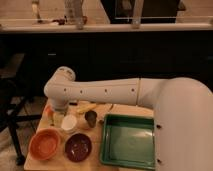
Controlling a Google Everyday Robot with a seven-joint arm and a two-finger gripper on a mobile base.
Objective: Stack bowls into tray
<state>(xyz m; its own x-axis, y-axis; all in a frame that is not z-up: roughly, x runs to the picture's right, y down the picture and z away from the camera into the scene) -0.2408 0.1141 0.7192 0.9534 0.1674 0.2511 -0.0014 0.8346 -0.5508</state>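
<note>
- Nearest, 2 bowls are set side by side, not touching, at the front of the wooden table (96, 136): 1 orange bowl (45, 144) at the left and 1 maroon bowl (78, 147) just to its right. Both are round, shallow and upright.
- 1 green tray (106, 146), rectangular with a raised rim, is laid to the right of the maroon bowl; neither bowl is in it.
- Behind the bowls, 1 white cup (69, 123) and 1 dark metal cup (91, 118) are stood near each other.
- 1 white arm (107, 92) is stretched in from the right and bent downward over the table's back-left part.
- The gripper (56, 118) is held low behind the orange bowl, beside the white cup; whether it is wide or narrow cannot be told.
- Farthest, 1 dark counter (125, 27) is seen.
</note>
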